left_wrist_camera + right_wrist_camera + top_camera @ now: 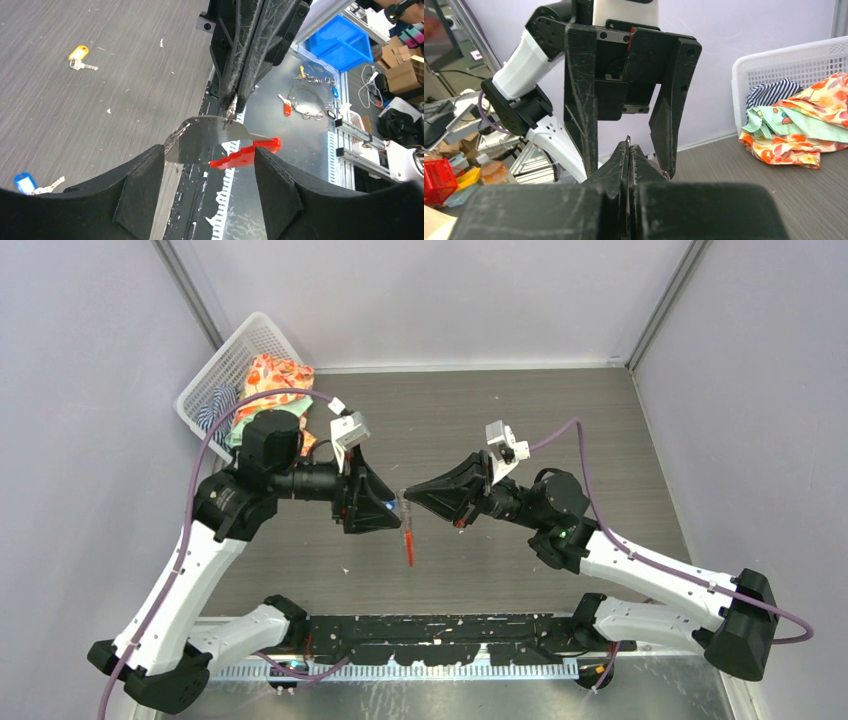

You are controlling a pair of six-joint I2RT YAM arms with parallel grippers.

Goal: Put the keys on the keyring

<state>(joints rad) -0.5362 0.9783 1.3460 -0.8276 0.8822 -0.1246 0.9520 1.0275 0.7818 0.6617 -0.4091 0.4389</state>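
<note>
The keyring hangs in the air between my two grippers. Its grey metal ring and red oval tag show in the left wrist view, and the tag dangles in the top view. My right gripper is shut on the ring's edge, coming in from above in the left wrist view. My left gripper is open, its fingers on either side of the ring and tag. The yellow-headed key and blue-headed key lie apart on the table. I cannot make them out in the top view.
A white basket holding patterned clothes stands at the back left, also in the right wrist view. A black rail runs along the near table edge between the arm bases.
</note>
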